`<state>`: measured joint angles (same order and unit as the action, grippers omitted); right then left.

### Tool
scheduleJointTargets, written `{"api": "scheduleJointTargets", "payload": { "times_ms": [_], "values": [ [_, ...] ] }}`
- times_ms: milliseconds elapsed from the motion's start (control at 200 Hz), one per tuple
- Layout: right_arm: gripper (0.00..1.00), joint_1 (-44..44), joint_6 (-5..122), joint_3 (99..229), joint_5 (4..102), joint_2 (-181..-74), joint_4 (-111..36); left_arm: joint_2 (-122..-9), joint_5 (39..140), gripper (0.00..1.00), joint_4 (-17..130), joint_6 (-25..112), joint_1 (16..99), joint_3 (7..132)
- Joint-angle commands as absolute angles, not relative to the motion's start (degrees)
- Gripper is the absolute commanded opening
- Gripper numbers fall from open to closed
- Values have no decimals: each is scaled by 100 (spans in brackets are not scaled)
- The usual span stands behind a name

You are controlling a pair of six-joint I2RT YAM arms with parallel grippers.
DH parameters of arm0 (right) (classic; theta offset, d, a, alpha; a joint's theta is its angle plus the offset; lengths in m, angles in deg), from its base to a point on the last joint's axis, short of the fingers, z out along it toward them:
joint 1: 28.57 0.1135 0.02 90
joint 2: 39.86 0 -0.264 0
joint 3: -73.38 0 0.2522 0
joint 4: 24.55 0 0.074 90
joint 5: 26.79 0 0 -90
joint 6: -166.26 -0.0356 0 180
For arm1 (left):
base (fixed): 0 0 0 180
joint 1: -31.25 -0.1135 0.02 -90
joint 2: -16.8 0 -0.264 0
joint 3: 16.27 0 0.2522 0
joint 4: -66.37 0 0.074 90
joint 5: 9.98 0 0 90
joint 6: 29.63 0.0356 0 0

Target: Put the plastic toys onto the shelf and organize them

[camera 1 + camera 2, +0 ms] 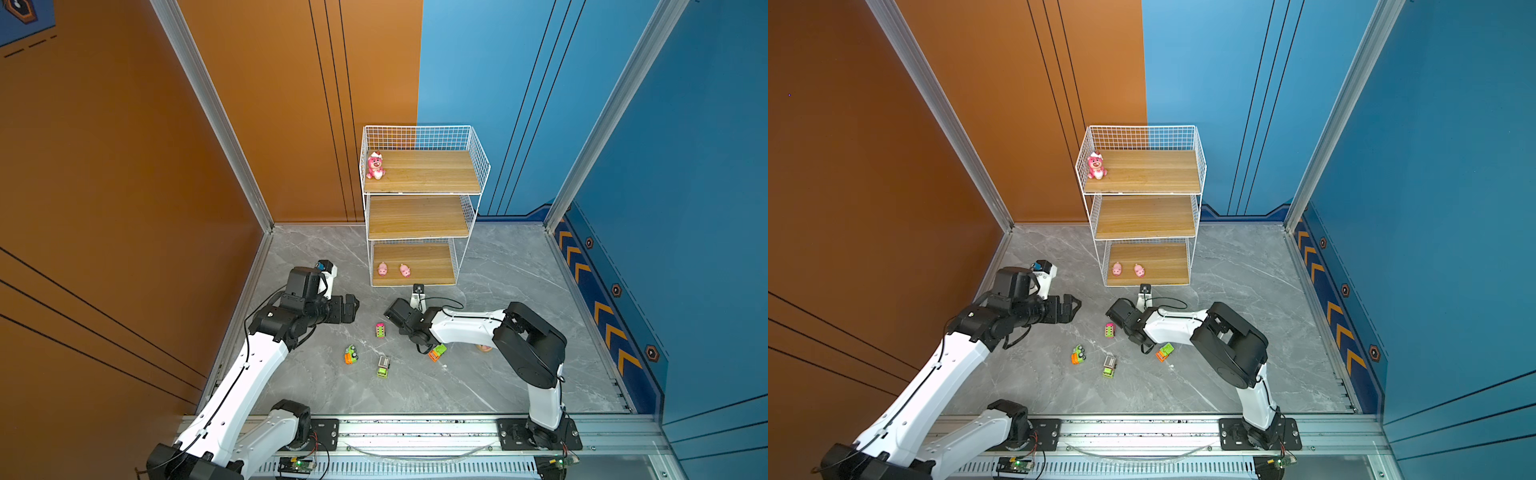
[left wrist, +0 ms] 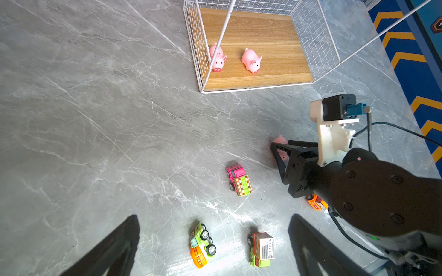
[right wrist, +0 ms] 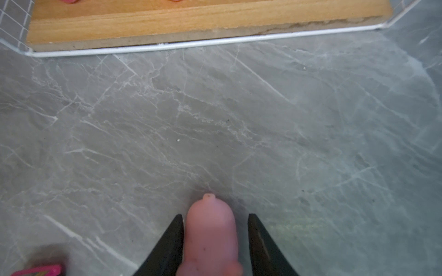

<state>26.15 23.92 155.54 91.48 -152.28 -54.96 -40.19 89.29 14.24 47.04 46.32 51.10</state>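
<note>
Both jaws of the low right claw (image 3: 215, 215) flank a pig (image 3: 210, 239).

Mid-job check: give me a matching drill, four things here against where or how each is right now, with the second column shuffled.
1. bear
2. lone pig
3. pink truck
4. left gripper

A. on the grey table, between the arms
B. wide open, holding nothing
C. top board of the shelf
D. between the fingers of the right gripper

Pairs: 1-C, 2-D, 3-A, 4-B.
</note>
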Motion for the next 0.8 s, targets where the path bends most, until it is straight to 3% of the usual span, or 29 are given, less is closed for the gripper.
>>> {"api": "scheduleJointTargets", "payload": {
  "times_ms": [0, 285, 571, 796],
  "values": [
    [40, 2575, 2462, 15568, 9098, -15298, -5440, -3953, 8926, 98, 1464, 4683, 4667, 5086],
    [26, 2510, 2860, 15523, 9136, -15013, -5446, -3970, 8923, 98, 1464, 4683, 4672, 5090],
    [25, 1919, 4044, 15434, 9069, -14475, -5290, -3988, 8914, 98, 1465, 4692, 4672, 5078],
    [26, 1302, 4896, 15695, 8573, -14711, -4879, -4057, 8911, 98, 1459, 4692, 4666, 5086]
  ]
}}
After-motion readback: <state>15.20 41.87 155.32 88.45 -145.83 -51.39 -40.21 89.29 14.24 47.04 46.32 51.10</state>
